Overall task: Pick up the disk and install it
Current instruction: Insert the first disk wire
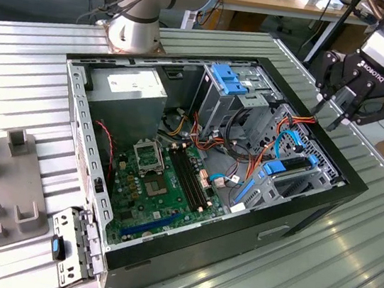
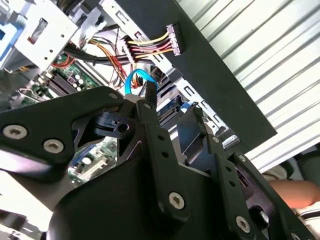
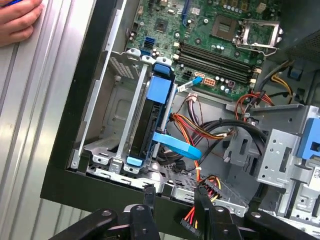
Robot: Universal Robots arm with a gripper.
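Right, ext. view first: an open PC case (image 1: 295, 223) lies on its side on the ribbed metal desk (image 1: 344, 280), w/ the arm's base (image 1: 132, 32) just behind the case. The tool (image 1: 328, 114) hangs above the case's rim on the exterior view's right, fingers apart, nothing btwn them. The disk (image 1: 274, 168) isn't in the tool. It sits inside the case, on edge in the grey bay at the corner below the tool, blue carrier rail up. The motherboard (image 1: 166, 176) covers part of the case's floor. The power-supply box (image 1: 132, 89) is at the case's opposite end from the disk. The tall drive cage (image 1: 220, 98) w/ its blue bracket stands inside the case beside the disk's bay.

Second wrist view: the tool (image 2: 172, 102) seen past its black linkages, fingers spread over the case's interior. A plug (image 2: 172, 40) w/ coloured wires lies across the case's black wall, and a blue data cable (image 2: 132, 80) loops inside.

First wrist view: the tool (image 3: 174, 196) is apart and empty above the case's wall. The disk (image 3: 159, 92) stands in the bay right by that wall (rail edge toward the camera), w/ the blue data cable (image 3: 177, 146) crossing beside it. A person's hand (image 3: 17, 20) rests on the desk outside the case.
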